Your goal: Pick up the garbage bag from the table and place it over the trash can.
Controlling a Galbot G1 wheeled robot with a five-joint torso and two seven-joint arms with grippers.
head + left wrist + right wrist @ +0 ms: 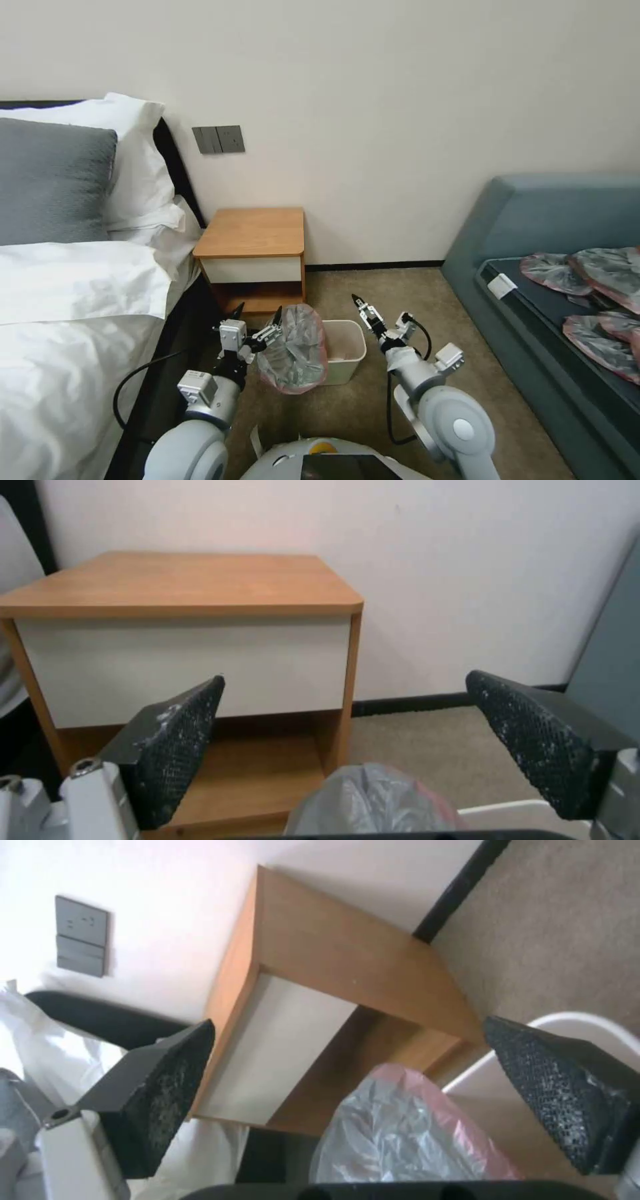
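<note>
Item 1: the garbage bag (pixel 293 350), grey, translucent, with a pinkish-red rim, is seen draped over the left end of the trash can (pixel 347 347), bunched and crumpled, hanging down its outer side toward the carpet. The right part of the can's rim is left uncovered.

Item 2: the left gripper (pixel 257 319) is held just beside the bag, on its left side; its jaws are spread wide and nothing is held between them. In the left wrist view the bag (pixel 373 800) is seen below and between the 2 fingers (pixel 180 740), apart from both pads.

Item 3: the right gripper (pixel 363 310) is held above the can's right edge, near the bag but apart from it. In the right wrist view its jaws are parted wide and empty, with the bag (pixel 400 1135) lying between and beyond them.

Item 4: the table (pixel 253 233), its top bare, is placed behind the can, against the wall, beside a bed (pixel 67 300).
</note>
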